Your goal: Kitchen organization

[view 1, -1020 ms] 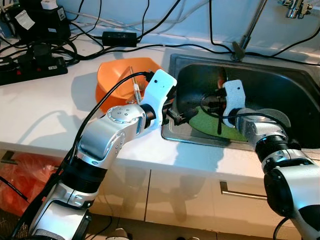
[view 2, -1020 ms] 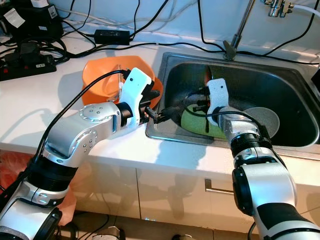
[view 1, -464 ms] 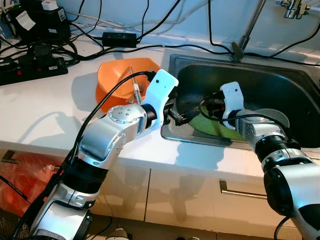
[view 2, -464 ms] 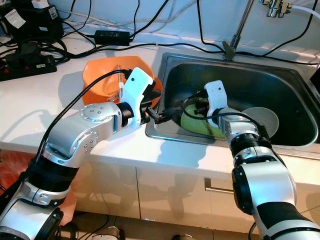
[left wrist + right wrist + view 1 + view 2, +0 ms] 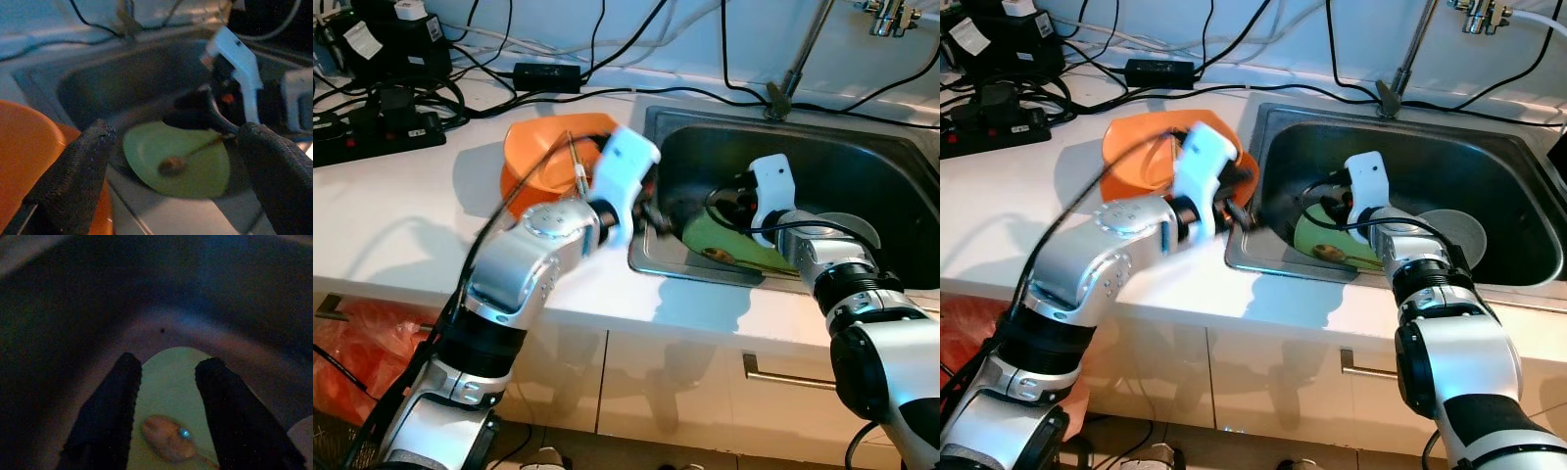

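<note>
**One green plate and a spoon waited in the sink**

One green plate [image 5: 1332, 243] lay tilted against the near wall of the steel sink [image 5: 1489, 157], and a spoon [image 5: 173, 164] rested on its face, bowl end down and handle running up toward the right arm. Beside it, lower in the basin, sat a grey plate [image 5: 1449, 233].

The right gripper [image 5: 168, 418] hung just above the green plate with its two fingers spread and nothing between them; the spoon's bowl lay below them, back from the fingertips. The left gripper [image 5: 176, 147] stood at the sink's near-left corner, fingers wide apart and empty, looking down on plate and spoon (that arm was blurred in the head views).

Behind the left arm an orange bowl [image 5: 548, 152] sat on the white counter [image 5: 401, 211], with a power strip [image 5: 377, 127] and loose cables further back.

By my reading, the step in hand was putting things into the sink, the spoon just let go onto the plate. The next move called for the right gripper to lift away and leave the spoon there without sliding the tilted plate.
</note>
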